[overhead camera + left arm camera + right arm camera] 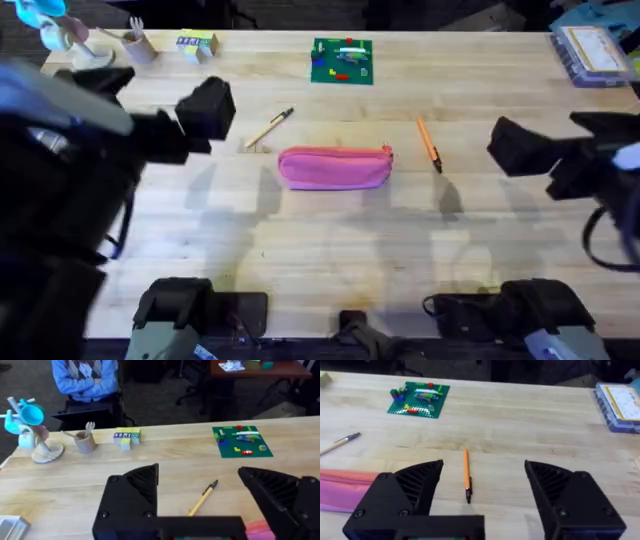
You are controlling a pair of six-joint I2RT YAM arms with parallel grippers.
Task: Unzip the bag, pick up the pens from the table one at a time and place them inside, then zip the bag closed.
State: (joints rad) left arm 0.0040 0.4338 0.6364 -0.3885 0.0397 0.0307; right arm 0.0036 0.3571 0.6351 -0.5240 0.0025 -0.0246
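From above, the pink bag lies flat at the middle of the table, its zipper looking fully closed. The tan pen sits just beyond its left end, the orange pen just past its right end, neither one touching it. The left gripper hangs above the wood to the left of the tan pen, and the right gripper hangs well off to the right of the orange pen. Both arms are raised, with nothing in hand.

From the left wrist, the black fingers stand wide apart, the tan pen showing on the table between them and a corner of the bag peeking in beside one finger. A green board, a cup and a blue stand sit far back, out of the way.

From the right wrist, that gripper's fingers are spread wide too, framing the orange pen, with the bag off to one side.

I'd say unzipping comes first: one gripper should pin an end of the bag so the soft fabric doesn't drag, while the other pinches the zipper pull and draws it straight along the top. I can't make out the pull from here
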